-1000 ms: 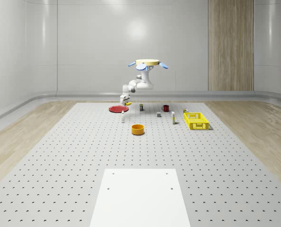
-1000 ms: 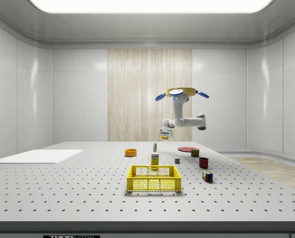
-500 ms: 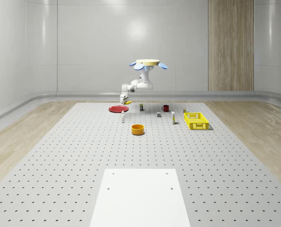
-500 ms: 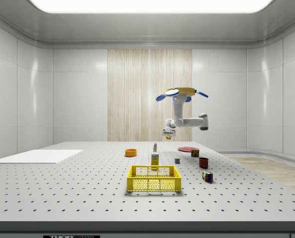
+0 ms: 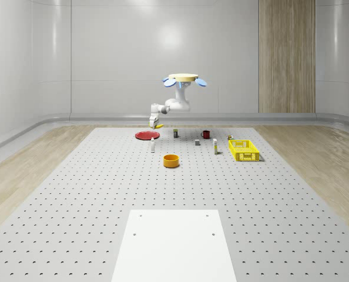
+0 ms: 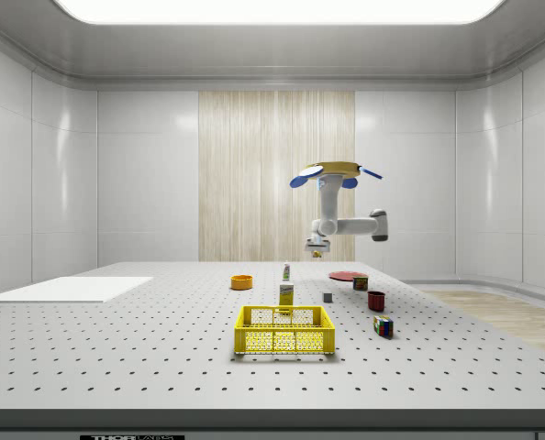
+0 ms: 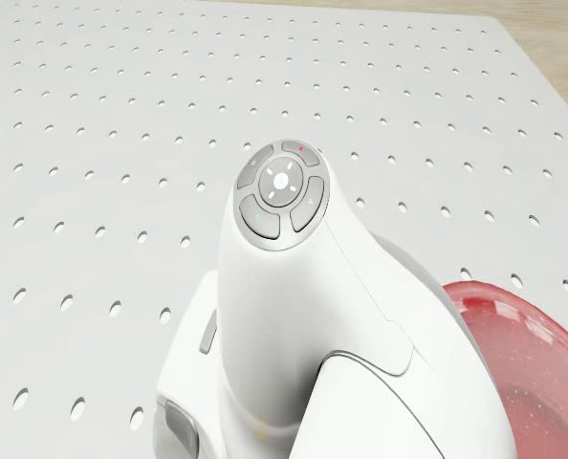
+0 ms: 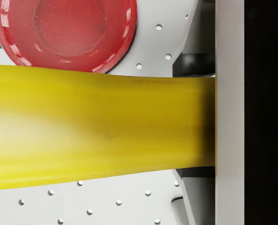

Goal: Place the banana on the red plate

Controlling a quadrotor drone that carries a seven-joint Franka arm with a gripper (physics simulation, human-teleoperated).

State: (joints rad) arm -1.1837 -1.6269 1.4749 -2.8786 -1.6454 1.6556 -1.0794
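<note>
The drone (image 5: 183,77) hovers near the far table edge, with open air around. Its gripper (image 5: 154,123) is clamped on the long yellow banana (image 8: 97,136) above the round red plate (image 8: 64,30).

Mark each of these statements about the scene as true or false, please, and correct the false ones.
1. The banana is held in the gripper, above the table. True.
2. The banana already lies on the red plate. False: it is in the air, and the plate is bare in the wrist view.
3. The drone rests on the table. False: it hovers high above the table's far end, near the plate.
4. The yellow basket stands toward the whole-scene view's right. True.
5. The orange bowl sits inside the basket. False: it stands apart on the table.
</note>
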